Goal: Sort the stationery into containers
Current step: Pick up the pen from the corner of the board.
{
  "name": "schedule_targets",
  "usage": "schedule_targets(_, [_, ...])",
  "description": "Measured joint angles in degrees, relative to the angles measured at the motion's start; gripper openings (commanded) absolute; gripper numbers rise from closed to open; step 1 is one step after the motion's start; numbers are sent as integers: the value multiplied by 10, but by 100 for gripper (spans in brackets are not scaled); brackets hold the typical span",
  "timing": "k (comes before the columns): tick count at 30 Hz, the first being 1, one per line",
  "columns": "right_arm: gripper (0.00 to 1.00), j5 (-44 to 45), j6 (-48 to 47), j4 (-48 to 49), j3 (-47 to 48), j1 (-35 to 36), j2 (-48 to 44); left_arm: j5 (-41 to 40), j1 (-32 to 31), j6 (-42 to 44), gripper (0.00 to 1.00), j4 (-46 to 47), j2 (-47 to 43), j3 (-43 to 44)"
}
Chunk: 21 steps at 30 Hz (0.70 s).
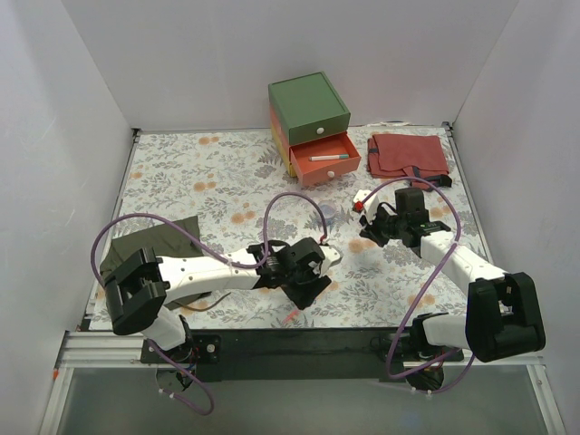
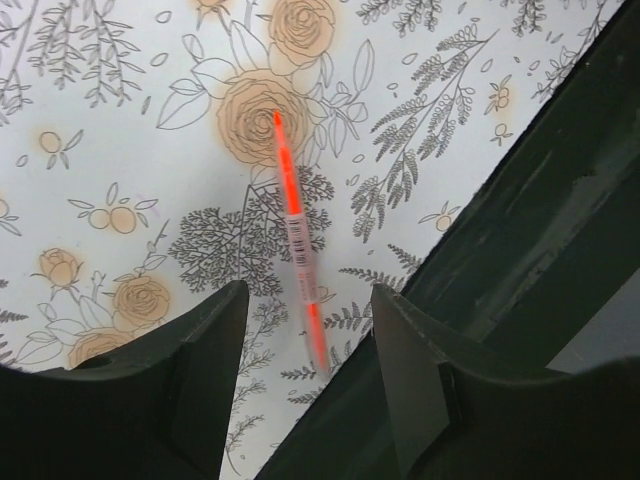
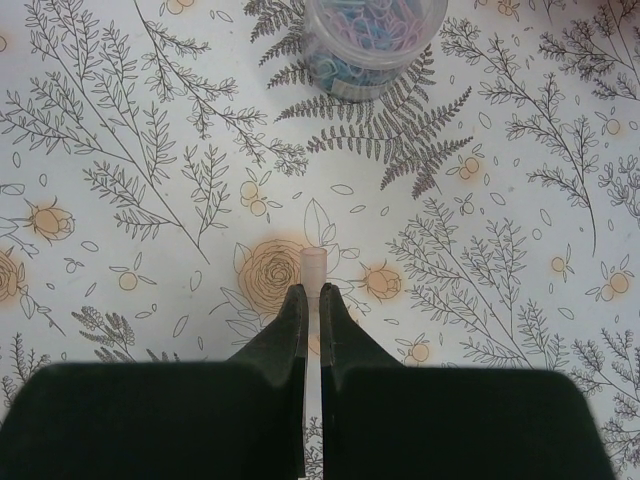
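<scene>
The drawer box (image 1: 308,109) is set at the far side of the flowered tabletop (image 1: 199,181), and every place here is given from it. Its salmon-red drawer (image 1: 324,172) is pulled out toward the arms, and a white pen with teal ends (image 1: 328,158) is laid crosswise inside it. The green layer above is seen closed.

Well apart from the drawer box, at the near edge of the tabletop, an orange-red pen (image 2: 293,225) is laid flat beside the black border strip. The left gripper (image 2: 308,295) is held over its lower end with the jaws parted, one on each side of the pen; no contact with the pen is seen.

Nearer the arms than the drawer box and a little to its right, the right gripper (image 3: 311,300) is held above the tabletop. Its jaws are pressed together on a pale pink pen (image 3: 313,265), whose tip is left sticking out beyond them. In the right wrist view a clear tub of pastel loops (image 3: 375,45) is seen standing ahead of that tip.

A folded red cloth (image 1: 408,156) is laid just right of the drawer box. An olive cloth (image 1: 154,243) is laid well apart from it, toward the near left.
</scene>
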Motion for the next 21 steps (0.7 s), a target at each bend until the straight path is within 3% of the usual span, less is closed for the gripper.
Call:
schedule_targets(12, [1, -8, 1, 9, -22, -3, -6, 3, -10, -9, 53, 5, 3, -54])
schedule_targets(21, [1, -8, 2, 11, -34, -3, -13, 4, -10, -13, 37, 24, 18, -75])
